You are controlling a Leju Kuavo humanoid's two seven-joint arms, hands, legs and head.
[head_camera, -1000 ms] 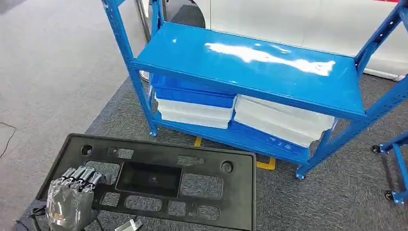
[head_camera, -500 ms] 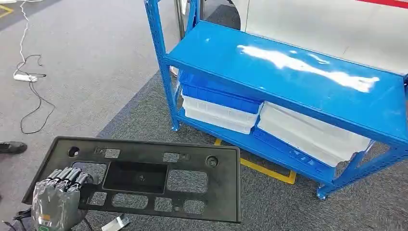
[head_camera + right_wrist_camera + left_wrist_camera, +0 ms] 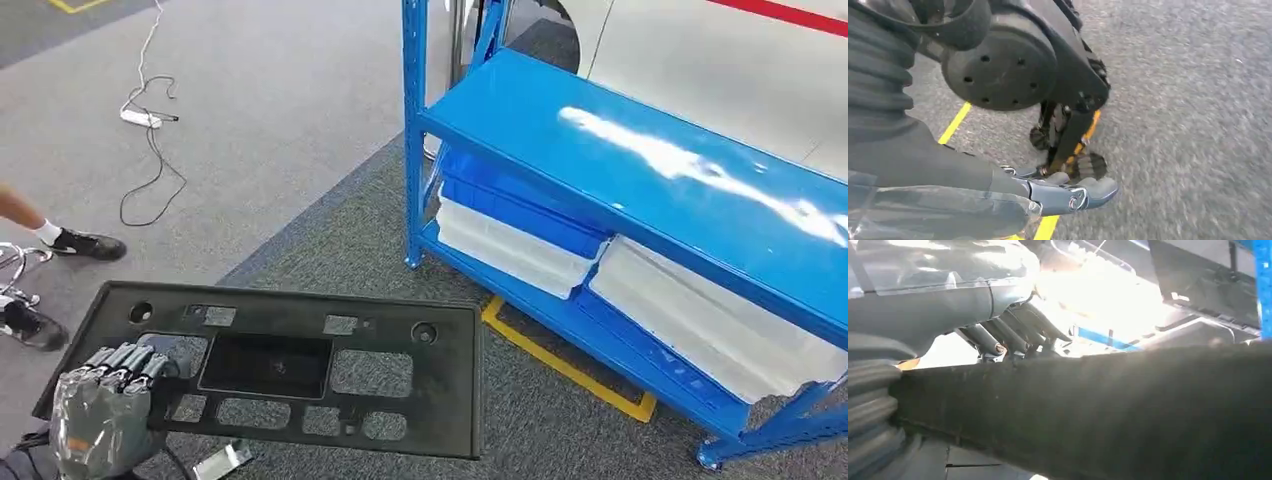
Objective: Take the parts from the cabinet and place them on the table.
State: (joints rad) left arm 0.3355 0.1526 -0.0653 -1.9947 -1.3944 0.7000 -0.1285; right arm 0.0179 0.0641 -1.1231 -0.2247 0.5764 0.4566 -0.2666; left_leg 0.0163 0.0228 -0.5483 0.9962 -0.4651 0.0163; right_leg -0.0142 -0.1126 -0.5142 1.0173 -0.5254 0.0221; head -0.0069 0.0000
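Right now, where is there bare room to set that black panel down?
The top blue shelf is bare, bordered by its uprights. The lower shelf is crowded with stacked bins. The left hand holds the black panel.

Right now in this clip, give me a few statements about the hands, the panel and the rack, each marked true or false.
1. The left hand grips the black panel at one end. True.
2. The right hand holds a bin. False: it holds nothing, with its fingers out over the carpet.
3. The rack has bins under its top shelf. True.
4. The panel lies on the top shelf. False: it is held out over the carpet, apart from the rack.
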